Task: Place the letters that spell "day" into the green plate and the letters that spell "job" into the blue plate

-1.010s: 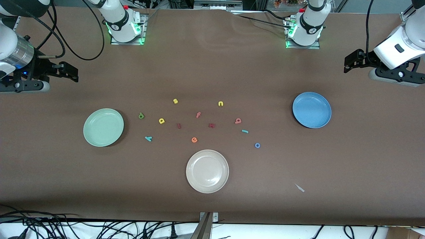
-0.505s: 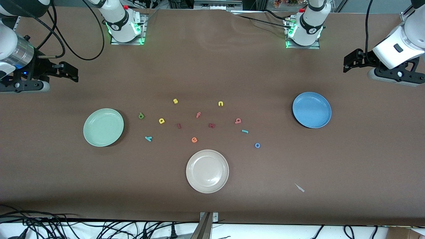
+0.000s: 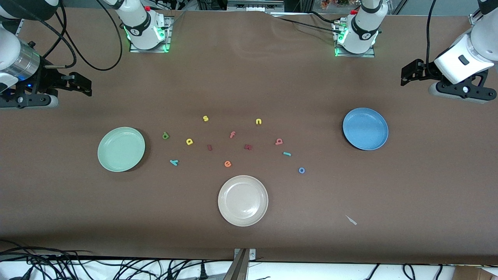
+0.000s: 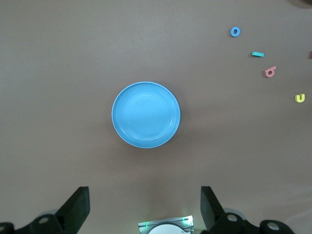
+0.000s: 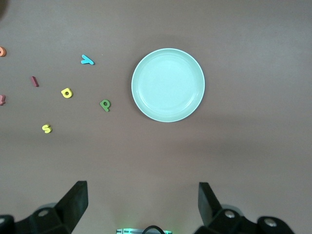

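Note:
The green plate (image 3: 121, 149) (image 5: 168, 85) lies toward the right arm's end, with the olive "d" (image 3: 165, 135) (image 5: 105, 104), yellow "a" (image 3: 189, 141) (image 5: 67, 92) and teal "y" (image 3: 174, 162) (image 5: 87, 60) on the table beside it. The blue plate (image 3: 365, 128) (image 4: 146, 114) lies toward the left arm's end. Beside it are the salmon "b" (image 3: 279, 141) (image 4: 270, 71), teal "j" (image 3: 286, 154) (image 4: 258, 54) and blue "o" (image 3: 301, 170) (image 4: 235, 31). Both plates hold nothing. My left gripper (image 3: 406, 76) (image 4: 145, 204) and right gripper (image 3: 86, 85) (image 5: 143, 202) hang open and empty over bare table.
A cream-white plate (image 3: 242, 200) sits nearer the front camera than the letters. Other letters lie among them: yellow "s" (image 3: 206, 118), yellow "n" (image 3: 258, 121), pink "f" (image 3: 232, 135), orange "e" (image 3: 227, 163) and two dark red ones (image 3: 209, 147). A pale scrap (image 3: 351, 220) lies near the front edge.
The left arm's hand has barely moved. The right arm, the plates and the letters have not moved.

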`<state>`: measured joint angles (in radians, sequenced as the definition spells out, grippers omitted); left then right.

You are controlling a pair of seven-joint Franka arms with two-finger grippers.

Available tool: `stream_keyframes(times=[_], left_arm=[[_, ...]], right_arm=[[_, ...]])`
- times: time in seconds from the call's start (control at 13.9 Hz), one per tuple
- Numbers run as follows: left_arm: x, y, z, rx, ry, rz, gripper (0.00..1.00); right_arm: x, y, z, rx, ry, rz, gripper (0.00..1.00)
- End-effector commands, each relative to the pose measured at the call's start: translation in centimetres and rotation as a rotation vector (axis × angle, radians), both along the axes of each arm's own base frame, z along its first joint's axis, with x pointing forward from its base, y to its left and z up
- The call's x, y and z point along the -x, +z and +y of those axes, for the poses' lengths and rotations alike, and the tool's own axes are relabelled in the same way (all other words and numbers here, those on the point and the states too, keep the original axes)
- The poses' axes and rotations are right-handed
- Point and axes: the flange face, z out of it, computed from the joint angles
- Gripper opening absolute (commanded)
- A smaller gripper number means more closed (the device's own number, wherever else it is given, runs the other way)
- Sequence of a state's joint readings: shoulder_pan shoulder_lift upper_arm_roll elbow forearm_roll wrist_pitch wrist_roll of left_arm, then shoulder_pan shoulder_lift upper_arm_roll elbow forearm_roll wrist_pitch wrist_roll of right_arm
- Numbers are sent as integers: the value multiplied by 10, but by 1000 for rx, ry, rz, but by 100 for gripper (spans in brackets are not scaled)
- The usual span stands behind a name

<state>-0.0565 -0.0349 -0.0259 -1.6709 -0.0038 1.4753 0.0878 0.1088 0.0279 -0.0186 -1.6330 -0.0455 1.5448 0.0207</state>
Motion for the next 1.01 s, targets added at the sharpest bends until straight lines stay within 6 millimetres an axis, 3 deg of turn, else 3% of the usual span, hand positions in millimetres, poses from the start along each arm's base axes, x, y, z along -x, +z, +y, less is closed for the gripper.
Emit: stream_keyframes(times=[0.0,0.14,0.36,0.72,0.87,0.94], left_arm=[[-4,0,-1,0,-3,16,100],[-2,-2,5,1,5,36,100],[4,-4,-6,8,-11,75,100],[2,-9,-3,8,-2,84,100],[-3,-16,-19,6,-8,92,100],[-10,-21,-35,3,-1,97,100]], right_arm=[[1,3,0,-3,-3,7,100],[1,4,0,-3,-5,5,100],[1,3,0,-3,-2,7,100],[1,4,0,-3,-3,5,100],[1,3,0,-3,-3,5,100],[1,3,0,-3,-3,5,100]])
